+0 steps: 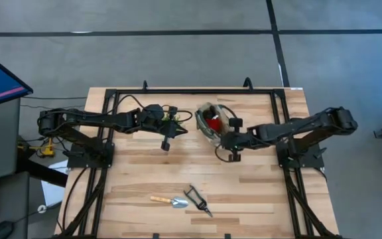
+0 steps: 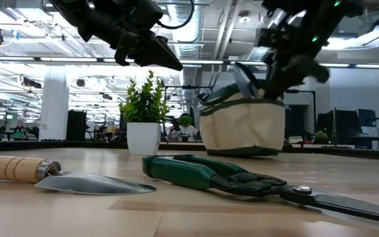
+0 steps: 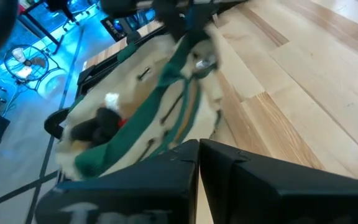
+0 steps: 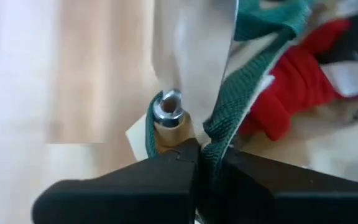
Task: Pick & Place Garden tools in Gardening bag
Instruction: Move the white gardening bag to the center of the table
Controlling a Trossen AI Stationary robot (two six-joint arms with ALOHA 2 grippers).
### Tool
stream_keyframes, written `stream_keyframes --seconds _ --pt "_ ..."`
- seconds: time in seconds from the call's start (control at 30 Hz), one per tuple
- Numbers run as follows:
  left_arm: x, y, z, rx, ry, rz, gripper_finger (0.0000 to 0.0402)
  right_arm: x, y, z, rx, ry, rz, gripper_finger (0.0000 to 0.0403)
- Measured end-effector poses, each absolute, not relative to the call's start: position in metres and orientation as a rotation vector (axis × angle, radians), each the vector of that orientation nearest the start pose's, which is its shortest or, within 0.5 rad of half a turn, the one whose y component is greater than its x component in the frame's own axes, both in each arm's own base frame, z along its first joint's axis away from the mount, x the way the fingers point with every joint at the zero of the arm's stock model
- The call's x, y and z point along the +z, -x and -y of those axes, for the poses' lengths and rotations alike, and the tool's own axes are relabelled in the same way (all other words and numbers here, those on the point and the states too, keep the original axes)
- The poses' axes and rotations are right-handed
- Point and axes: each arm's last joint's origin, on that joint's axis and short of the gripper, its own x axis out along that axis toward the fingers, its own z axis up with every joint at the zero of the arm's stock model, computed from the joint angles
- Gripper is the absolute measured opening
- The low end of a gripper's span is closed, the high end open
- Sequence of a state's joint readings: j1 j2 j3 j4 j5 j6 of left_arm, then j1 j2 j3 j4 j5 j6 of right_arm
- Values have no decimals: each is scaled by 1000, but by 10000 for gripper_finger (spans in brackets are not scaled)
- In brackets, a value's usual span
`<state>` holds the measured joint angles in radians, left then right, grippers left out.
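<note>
The beige gardening bag (image 1: 211,126) with green trim stands at the table's far middle, with a red-and-black piece (image 4: 291,93) inside. My right gripper (image 1: 229,138) is at the bag's near right rim, shut on the bag's green strap beside a wooden-handled trowel (image 4: 191,56) whose silver blade (image 2: 245,76) sticks up over the bag. My left gripper (image 1: 166,141) hovers shut and empty left of the bag, above the table. Another wooden-handled trowel (image 1: 170,200) and green-handled pruners (image 1: 197,200) lie flat near the front edge. My right gripper holds the green strap, just beside the trowel's silver ferrule. The bag's green strap (image 4: 219,140) runs down into the shut fingers. The trowel sits in the bag's outer pocket, blade slanting up over the bag's mouth.
A small green potted plant (image 1: 172,119) in a white pot stands just left of the bag, close beside my left gripper. Black frame rails (image 1: 191,91) edge the table. Bare wood lies between the bag and the tools at the front.
</note>
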<state>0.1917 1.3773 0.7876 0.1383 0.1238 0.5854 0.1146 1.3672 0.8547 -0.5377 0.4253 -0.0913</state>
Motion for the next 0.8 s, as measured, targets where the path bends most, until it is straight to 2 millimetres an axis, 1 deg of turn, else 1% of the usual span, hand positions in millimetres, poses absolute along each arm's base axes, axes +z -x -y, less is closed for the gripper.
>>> stream_keyframes --seconds 0.27,0.4,0.57,0.8 --pt "236 -289 -52 -59 -504 -433 4 215 -244 -58 -91 280 -1021 1" --pt "237 -290 -53 -52 -490 -421 4 214 -239 -76 -62 233 -1012 1" --pt "238 -290 -53 -48 -483 -415 4 214 -232 -94 -42 187 -1004 1" --pt "238 -290 -53 -43 -469 -408 4 214 -224 -112 16 96 -1019 0"
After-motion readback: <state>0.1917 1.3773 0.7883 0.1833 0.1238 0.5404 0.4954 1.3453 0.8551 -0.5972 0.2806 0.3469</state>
